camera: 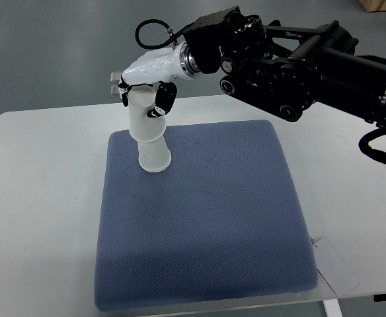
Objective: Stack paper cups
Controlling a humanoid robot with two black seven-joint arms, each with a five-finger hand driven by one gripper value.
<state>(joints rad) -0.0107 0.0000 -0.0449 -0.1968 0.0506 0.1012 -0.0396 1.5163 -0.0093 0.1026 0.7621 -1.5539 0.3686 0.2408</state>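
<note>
On the white table (41, 198) lies a blue mat (199, 224), and at the mat's far left corner stands a stack of white paper cups (149, 135), leaning slightly, its upper cup clasped by the curled fingers of the right hand (148, 82).

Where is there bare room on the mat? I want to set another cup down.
Most of the blue mat is bare: the middle, near edge and right side. Only its far left corner is crowded, where the right hand grips the stacked paper cups.
</note>
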